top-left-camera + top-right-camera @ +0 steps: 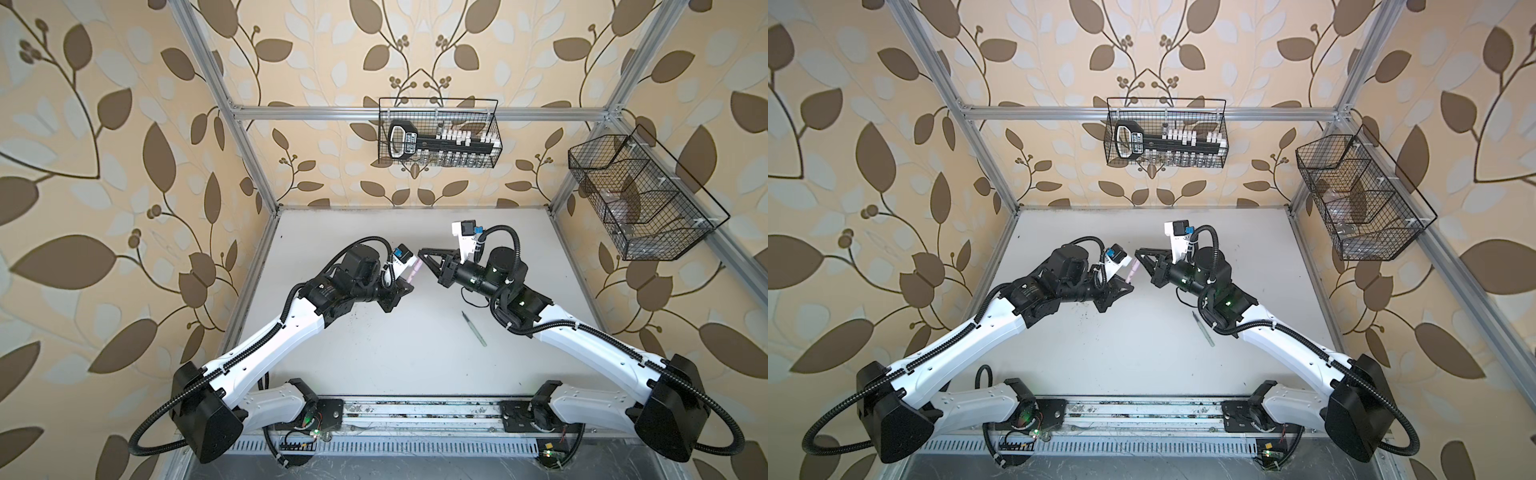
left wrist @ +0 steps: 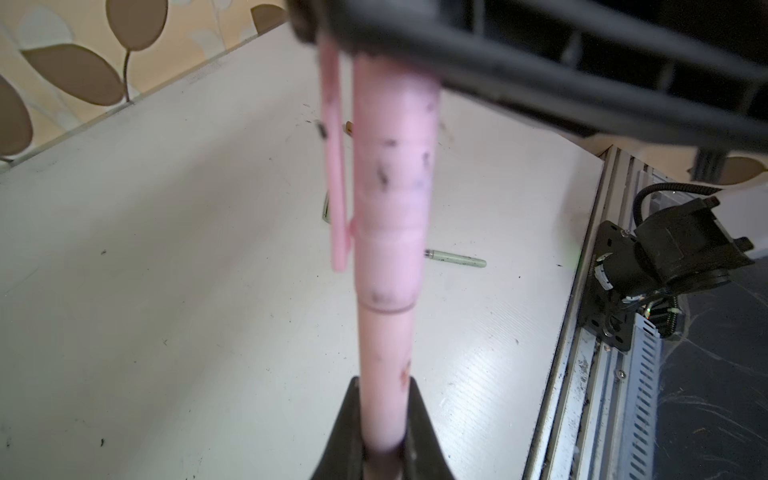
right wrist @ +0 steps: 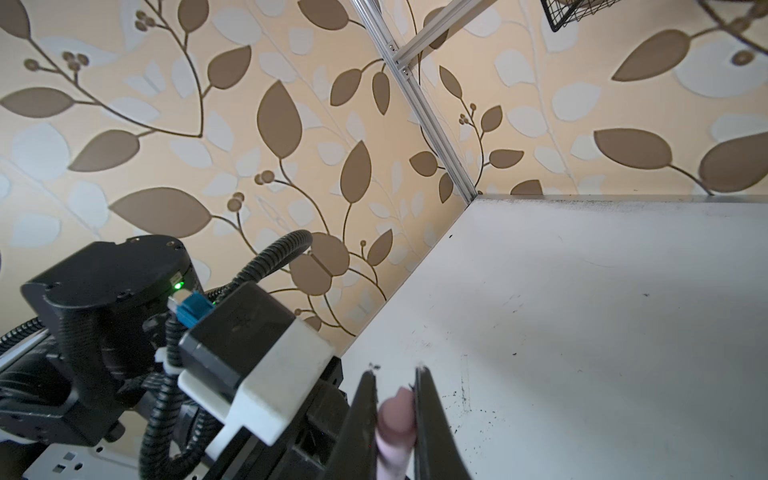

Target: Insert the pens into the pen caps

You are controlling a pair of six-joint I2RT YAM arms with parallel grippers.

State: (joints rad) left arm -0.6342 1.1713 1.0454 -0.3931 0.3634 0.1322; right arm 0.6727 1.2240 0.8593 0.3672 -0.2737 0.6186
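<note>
Left gripper is clamped narrow on the pink pen, low on the barrel. Right gripper is pinched on the pink cap near its closed end. Cap and pen are in line, and the barrel comes out of the cap's rim. You've got both held in the air over the back-middle of the table.

Room to move:
- Back and left table edges butt into the papered walls and the aluminium frame.
- Front edge ends at the rail where both arm bases are bolted.
- Both grippers are well apart from all those edges.
- There's open tabletop between the two forearms and toward the rail.
- Green pen lies flat right of centre, dark tip toward the back, just beside the right forearm in both top views.
- Back basket and side basket hang on the walls, well above the table.

What you can't read:
- The pink pen's tip is inside the cap, so I can't tell how deep it sits.
- Top views show only a short pink stretch between the two grippers; the left wrist camera covers the rest.
- In the left wrist view, a brownish stub and a greenish sliver peek out beside the cap's clip. Both are too covered to identify.
- The right wrist view shows only the cap's rounded end between the fingers.
- In the left wrist view, the pink cap overlaps part of the green pen.
</note>
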